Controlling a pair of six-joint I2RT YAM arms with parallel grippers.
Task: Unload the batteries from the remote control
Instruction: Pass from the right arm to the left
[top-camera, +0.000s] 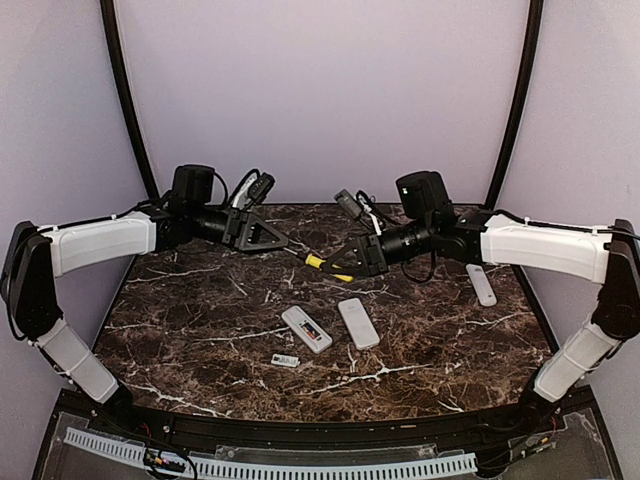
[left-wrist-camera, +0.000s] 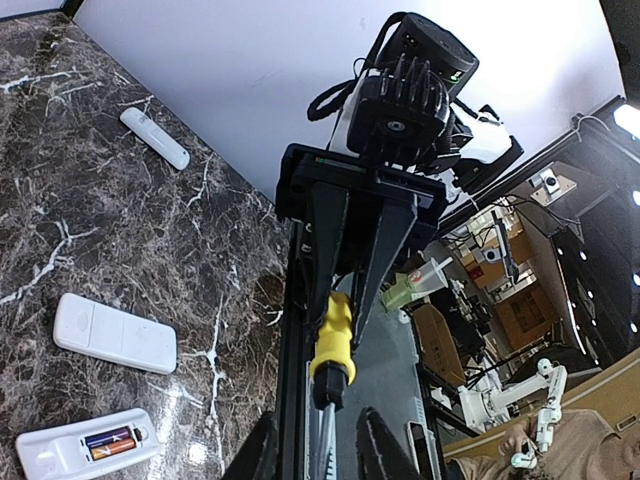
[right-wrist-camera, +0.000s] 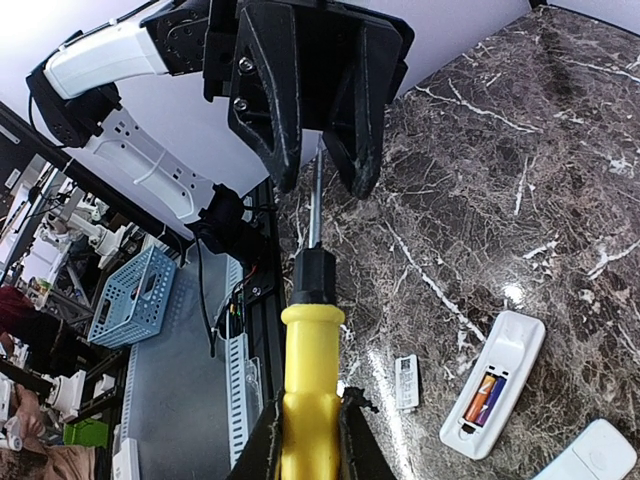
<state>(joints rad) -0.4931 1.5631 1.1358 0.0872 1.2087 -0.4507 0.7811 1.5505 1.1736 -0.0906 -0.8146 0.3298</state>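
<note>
A white remote control (top-camera: 300, 323) lies face down mid-table with its back open, and orange and purple batteries (top-camera: 314, 331) sit in the bay. The right wrist view shows the remote (right-wrist-camera: 510, 370) and batteries (right-wrist-camera: 483, 398) too, and so does the left wrist view, with the remote (left-wrist-camera: 50, 455) and batteries (left-wrist-camera: 110, 440). My right gripper (top-camera: 350, 265) is shut on the handle of a yellow screwdriver (right-wrist-camera: 308, 400), held above the table. The steel shaft (right-wrist-camera: 315, 200) points into my left gripper (top-camera: 283, 243). Its fingers (left-wrist-camera: 262, 450) stand either side of the shaft with a gap showing.
A small white cover (top-camera: 285, 360) lies in front of the open remote. A second white remote (top-camera: 358, 322) lies just right of it and a third (top-camera: 481, 284) at the right edge, under the right arm. The table ends at a black rail nearest the arm bases.
</note>
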